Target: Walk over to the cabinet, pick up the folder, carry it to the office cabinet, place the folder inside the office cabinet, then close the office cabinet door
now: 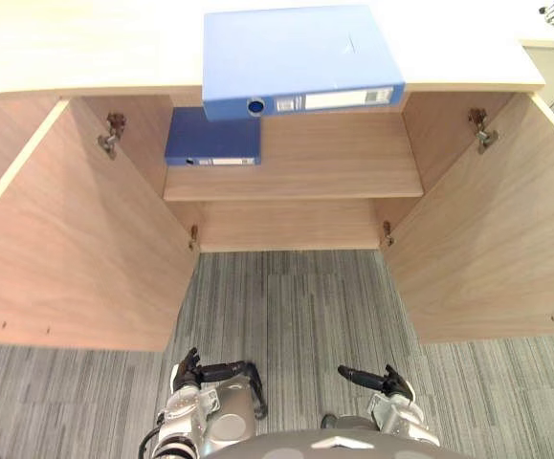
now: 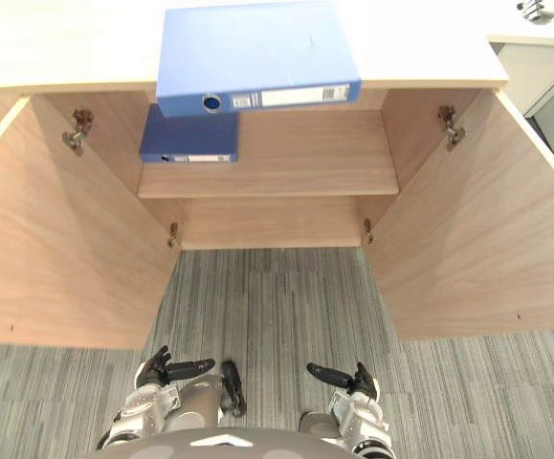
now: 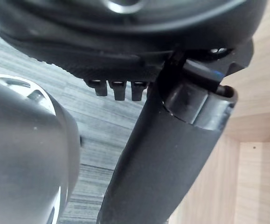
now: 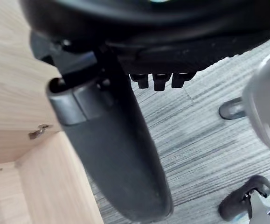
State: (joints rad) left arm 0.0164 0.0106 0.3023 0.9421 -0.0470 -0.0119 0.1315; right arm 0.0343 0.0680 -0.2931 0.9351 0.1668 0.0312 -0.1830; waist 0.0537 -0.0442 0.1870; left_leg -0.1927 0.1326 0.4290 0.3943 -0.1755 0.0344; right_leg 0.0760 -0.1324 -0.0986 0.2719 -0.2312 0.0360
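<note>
Office cabinet (image 1: 76, 258): pale wood-grain panels, smooth and matt; hinges (image 1: 112, 132) of bare, shiny metal. Folder (image 1: 296, 53): blue plastic-looking cover with a slight sheen, white paper spine label (image 1: 348, 98). Carpet (image 1: 286, 306): grey striped cloth pile, rough, matt.

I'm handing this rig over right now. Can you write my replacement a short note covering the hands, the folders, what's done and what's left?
Hands: left hand and right hand are both open and empty, held low.
Things: large blue folder lies on the cabinet top, its spine overhanging the front edge. Smaller blue folder lies on the shelf, at its left.
Done: the robot faces the cabinet, with left door and right door wide open.
Left: likely grasp the top folder and shelve it, then close the doors.
</note>
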